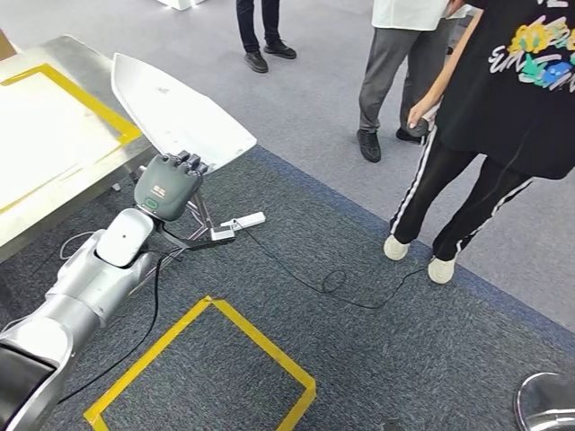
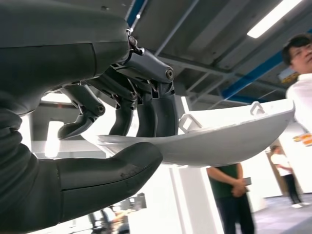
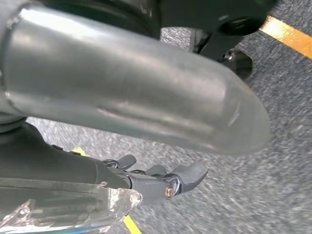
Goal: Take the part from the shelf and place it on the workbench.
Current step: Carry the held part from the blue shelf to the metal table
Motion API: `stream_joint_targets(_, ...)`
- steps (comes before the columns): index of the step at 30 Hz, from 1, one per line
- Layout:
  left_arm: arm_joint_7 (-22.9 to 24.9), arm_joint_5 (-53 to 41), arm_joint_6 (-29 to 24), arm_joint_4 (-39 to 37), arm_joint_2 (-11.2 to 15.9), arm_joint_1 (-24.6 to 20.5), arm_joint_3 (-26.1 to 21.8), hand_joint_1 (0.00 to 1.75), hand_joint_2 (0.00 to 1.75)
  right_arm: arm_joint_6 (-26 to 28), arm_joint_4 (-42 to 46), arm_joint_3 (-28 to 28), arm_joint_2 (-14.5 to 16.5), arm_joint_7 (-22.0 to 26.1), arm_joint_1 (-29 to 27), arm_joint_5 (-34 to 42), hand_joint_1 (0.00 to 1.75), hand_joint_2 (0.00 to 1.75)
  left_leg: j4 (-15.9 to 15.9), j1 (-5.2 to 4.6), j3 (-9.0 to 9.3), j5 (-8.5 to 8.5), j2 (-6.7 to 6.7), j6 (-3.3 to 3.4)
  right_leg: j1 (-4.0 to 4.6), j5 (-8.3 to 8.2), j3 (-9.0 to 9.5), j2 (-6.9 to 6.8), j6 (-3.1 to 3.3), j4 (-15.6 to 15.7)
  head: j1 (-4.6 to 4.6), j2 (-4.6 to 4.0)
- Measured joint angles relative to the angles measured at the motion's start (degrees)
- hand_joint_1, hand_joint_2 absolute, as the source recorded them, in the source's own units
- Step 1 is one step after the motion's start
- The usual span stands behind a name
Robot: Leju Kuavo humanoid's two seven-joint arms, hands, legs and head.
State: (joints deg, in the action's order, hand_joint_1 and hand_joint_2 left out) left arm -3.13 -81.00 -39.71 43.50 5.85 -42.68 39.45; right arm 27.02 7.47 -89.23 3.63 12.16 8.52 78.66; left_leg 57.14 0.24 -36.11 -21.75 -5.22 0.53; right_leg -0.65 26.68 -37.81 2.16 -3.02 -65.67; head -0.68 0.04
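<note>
Grey carpet (image 1: 380, 341), yellow tape (image 1: 264, 346), workbench (image 1: 40, 193)

No lettering can be read; the print on a person's black shirt (image 1: 535, 54) is too broken up.

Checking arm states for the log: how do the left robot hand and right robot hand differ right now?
The left robot hand is raised beside the workbench and grips the white part, thumb under, fingers on top. The right robot hand hangs low over the grey carpet and holds nothing; its fingers look loosely extended. Both have dark fingers.
</note>
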Motion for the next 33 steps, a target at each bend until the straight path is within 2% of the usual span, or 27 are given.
stream_joint_targets(1, 0.0, 0.0, 0.1, 0.0, 0.0, -0.1, 0.0, 1.75, 1.75, 0.0, 0.0, 0.0, 0.0, 0.0, 0.0, -0.1, 0.00, 0.00, 0.1, 0.05, -0.21, 0.11, -0.72, -0.32, -0.28, -1.13, 1.72, 1.23, 0.03, 3.4, -0.05, 0.00)
stream_joint_targets(2, 0.0, 0.0, 0.1, 0.0, 0.0, -0.2, 0.0, 1.75, 1.75, -0.1, 0.0, 0.0, 0.0, 0.0, 0.1, -0.2, 0.00, 0.00, 0.2, 0.10, -0.50, 0.27, -1.38, -0.70, -0.43, -1.53, 2.74, 2.16, 0.13, 5.4, -0.04, 0.00)
stream_joint_targets(3, 0.0, 0.0, 0.1, 0.0, 0.0, -0.3, 0.0, 1.75, 1.75, -0.1, 0.0, 0.0, 0.0, 0.0, 0.1, -0.3, 0.00, 0.00, 0.1, 0.20, -0.81, 0.52, -2.06, -1.12, -0.39, -1.40, 3.09, 2.36, 0.43, 6.0, -0.07, 0.00)
stream_joint_targets(4, 0.0, 0.0, 0.2, 0.0, 0.2, -0.3, -0.1, 1.75, 1.75, -0.1, 0.0, 0.0, 0.0, -0.1, 0.1, -0.3, 0.00, 0.00, 0.0, 0.38, -1.04, 0.80, -2.67, -1.50, -0.30, -1.53, 3.11, 1.76, 0.84, 6.0, -0.09, 0.00)
stream_joint_targets(5, 0.0, 0.0, 0.2, 0.0, 0.3, -0.3, -0.1, 1.75, 1.75, -0.1, 0.0, 0.0, 0.0, -0.1, 0.2, -0.4, 0.00, 0.00, 0.0, 0.45, -1.25, 0.84, -2.52, -1.85, -0.24, -1.69, 3.08, 1.11, 1.26, 6.1, -0.06, 0.00)
stream_joint_targets(7, 0.0, 0.0, 0.2, 0.0, 0.5, -0.4, -0.2, 1.75, 1.75, -0.1, 0.0, 0.0, 0.0, -0.1, 0.4, -0.4, 0.00, 0.00, 2.1, 0.29, -2.34, -0.72, 0.12, -2.39, -0.25, -2.01, 3.11, -0.17, 2.04, 6.5, -0.43, 0.00)
stream_joint_targets(9, 0.0, 0.1, 0.4, 0.0, 0.3, -0.6, -0.2, 1.75, 1.75, -0.2, 0.0, 0.0, 0.0, -0.1, 0.3, -0.4, 0.00, 0.00, 8.3, 0.13, -5.08, -4.29, 3.34, -2.72, -0.12, -2.06, 3.09, -1.60, 2.48, 6.6, -0.84, 0.00)
stream_joint_targets(10, 0.0, 0.1, 0.6, 0.0, 0.3, -0.7, -0.1, 1.75, 1.75, -0.2, 0.0, 0.0, 0.0, -0.1, 0.2, -0.4, 0.00, 0.00, 11.9, 0.16, -6.62, -5.87, 3.94, -2.82, -0.06, -2.03, 3.05, -2.37, 2.59, 6.6, -0.86, 0.00)
stream_joint_targets(11, 0.0, 0.1, 0.9, 0.0, 0.2, -0.6, -0.1, 1.75, 1.75, -0.2, 0.0, 0.0, 0.0, -0.1, 0.2, -0.3, 0.00, 0.00, 14.4, 0.21, -7.65, -6.67, 4.20, -2.87, -0.04, -2.01, 3.03, -3.17, 2.62, 6.6, -0.88, 0.00)
stream_joint_targets(12, 0.0, 0.2, 1.1, 0.0, 0.2, -0.6, -0.2, 1.75, 1.75, -0.2, 0.0, 0.0, 0.0, -0.1, 0.2, -0.3, 0.00, 0.00, 15.1, 0.24, -7.77, -6.44, 4.34, -2.89, -0.03, -1.99, 3.02, -4.00, 2.64, 6.6, -0.88, 0.00)
stream_joint_targets(13, 0.0, 0.3, 1.2, 0.0, 0.2, -0.6, -0.2, 1.75, 1.75, -0.2, 0.0, 0.0, 0.0, -0.1, 0.2, -0.2, 0.00, 0.00, 13.6, 0.26, -6.84, -5.31, 4.52, -2.86, -0.03, -1.97, 3.03, -4.82, 2.62, 6.6, -0.88, 0.00)
stream_joint_targets(14, 0.0, 0.4, 1.4, 0.0, 0.2, -0.8, -0.2, 1.75, 1.75, -0.2, 0.0, 0.0, 0.0, -0.1, 0.3, -0.2, 0.00, 0.00, 10.6, 0.24, -5.03, -3.65, 5.10, -2.78, -0.03, -1.93, 3.07, -5.62, 2.55, 6.6, -0.88, 0.00)
stream_joint_targets(16, 0.0, 0.5, 1.5, 0.0, 0.1, -1.4, -0.2, 1.75, 1.75, -0.2, 0.0, 0.0, 0.0, -0.1, 0.4, -0.2, 0.00, 0.00, 3.8, -0.11, -1.17, -1.36, 7.95, -2.42, 0.30, -1.72, 3.10, -7.03, 2.14, 6.4, -0.96, 0.00)
stream_joint_targets(17, 0.0, 0.6, 1.6, 0.0, -0.1, -1.7, -0.2, 1.75, 1.75, -0.2, 0.0, 0.0, 0.0, -0.1, 0.4, -0.1, 0.00, 0.00, 1.7, -0.31, -0.14, -0.97, 8.99, -2.10, 0.52, -1.62, 3.14, -7.66, 1.83, 6.4, -0.86, 0.00)
stream_joint_targets(18, 0.0, 0.6, 1.6, -0.1, -0.2, -1.9, -0.2, 1.75, 1.75, -0.2, 0.0, 0.0, 0.0, -0.1, 0.4, -0.1, 0.00, 0.00, 0.7, -0.52, 0.22, -1.03, 9.45, -1.76, 0.73, -1.53, 3.21, -8.36, 1.51, 6.4, -0.79, 0.00)
stream_joint_targets(20, 0.0, 0.7, 1.7, -0.1, -0.2, -1.9, -0.2, 1.75, 1.75, -0.2, 0.0, 0.0, 0.0, -0.1, 0.5, 0.0, 0.00, 0.00, 0.4, -0.50, 0.02, -0.94, 8.03, -0.97, 0.73, -1.32, 3.37, -9.40, 0.88, 6.4, -0.59, 0.00)
stream_joint_targets(21, 0.0, 0.7, 1.7, -0.1, -0.1, -1.9, -0.2, 1.75, 1.75, -0.2, 0.0, 0.0, 0.0, -0.1, 0.5, 0.0, 0.00, 0.00, 0.4, -0.38, 0.01, -0.86, 7.33, -0.66, 0.61, -0.90, 3.23, -8.72, 0.55, 6.0, -0.53, 0.00)
stream_joint_targets(22, 0.0, 0.7, 1.7, -0.2, -0.1, -2.0, -0.3, 1.75, 1.75, -0.2, 0.0, 0.0, 0.0, 0.0, 0.5, 0.0, 0.00, 0.00, 0.3, -0.20, 0.02, -0.74, 6.63, -0.32, 0.47, 0.05, 2.64, -7.30, 0.23, 4.6, -0.42, 0.00)
stream_joint_targets(24, 0.0, 0.8, 1.7, -0.2, -0.4, -2.1, -0.3, 1.75, 1.75, -0.2, 0.0, 0.0, 0.0, 0.0, 0.2, 0.1, 0.00, 0.00, 0.2, 0.02, 0.00, -0.66, 5.18, 0.18, 0.30, 3.22, -0.10, -3.81, -0.17, -1.5, -0.16, 0.00)
stream_joint_targets(25, 0.0, 0.8, 1.7, -0.2, -0.6, -2.0, -0.3, 1.75, 1.75, -0.2, 0.0, 0.0, 0.0, 0.0, 0.1, 0.1, 0.00, 0.00, 0.2, 0.03, -0.02, -0.66, 4.35, 0.35, 0.29, 4.79, -1.93, -2.94, -0.22, -5.4, -0.09, 0.00)
stream_joint_targets(26, 0.0, 0.8, 1.7, -0.2, -0.7, -1.9, -0.3, 1.75, 1.75, -0.2, 0.0, 0.0, 0.0, 0.0, 0.0, 0.2, 0.00, 0.00, 0.2, 0.01, -0.03, -0.67, 3.48, 0.41, 0.30, 5.61, -3.44, -2.57, -0.21, -8.2, -0.06, 0.00)
stream_joint_targets(27, 0.0, 0.8, 1.8, -0.3, -0.8, -1.8, -0.3, 1.75, 1.75, -0.2, 0.0, 0.0, 0.0, 0.0, -0.1, 0.2, 0.00, 0.00, 0.2, 0.00, -0.03, -0.66, 2.58, 0.40, 0.30, 5.42, -4.19, -2.40, -0.16, -9.3, -0.02, 0.00)
stream_joint_targets(28, -0.1, 0.8, 1.8, -0.3, -0.8, -1.8, -0.3, 1.75, 1.75, -0.2, 0.0, 0.0, 0.0, 0.0, -0.1, 0.2, 0.00, 0.00, 0.3, 0.01, 0.00, -0.65, 1.68, 0.39, 0.29, 4.18, -3.91, -2.26, -0.04, -8.2, -0.02, 0.00)
stream_joint_targets(29, -0.1, 0.8, 1.8, -0.4, -0.9, -1.7, -0.3, 1.75, 1.75, -0.2, 0.0, 0.0, 0.0, 0.0, -0.1, 0.2, 0.00, 0.00, 0.3, 0.06, 0.04, -0.64, 0.78, 0.33, 0.23, 2.15, -2.62, -1.87, 0.08, -5.1, -0.02, 0.00)
stream_joint_targets(31, -0.1, 0.8, 1.9, -0.4, -1.0, -1.9, -0.3, 1.75, 1.75, -0.3, 0.0, 0.0, 0.0, 0.0, 0.0, 0.3, 0.00, 0.00, 0.4, 0.14, -0.07, -0.58, -0.86, -0.02, -0.18, -1.05, 0.82, 0.73, 0.26, 2.3, -0.05, 0.00)
stream_joint_targets(32, -0.1, 0.8, 1.9, -0.4, -1.1, -2.0, -0.3, 1.75, 1.75, -0.3, 0.0, 0.0, 0.0, 0.0, 0.0, 0.3, 0.00, 0.00, 0.4, 0.20, -0.31, -0.46, -1.56, -0.34, -0.37, -1.70, 2.03, 1.98, 0.30, 4.7, -0.06, 0.01)
stream_joint_targets(33, -0.1, 0.8, 1.9, -0.4, -1.1, -2.1, -0.3, 1.75, 1.75, -0.3, 0.0, 0.0, 0.0, 0.1, 0.1, 0.3, 0.00, 0.00, 0.4, 0.32, -0.60, -0.28, -2.24, -0.72, -0.45, -1.68, 2.59, 2.82, 0.39, 5.8, -0.07, 0.01)
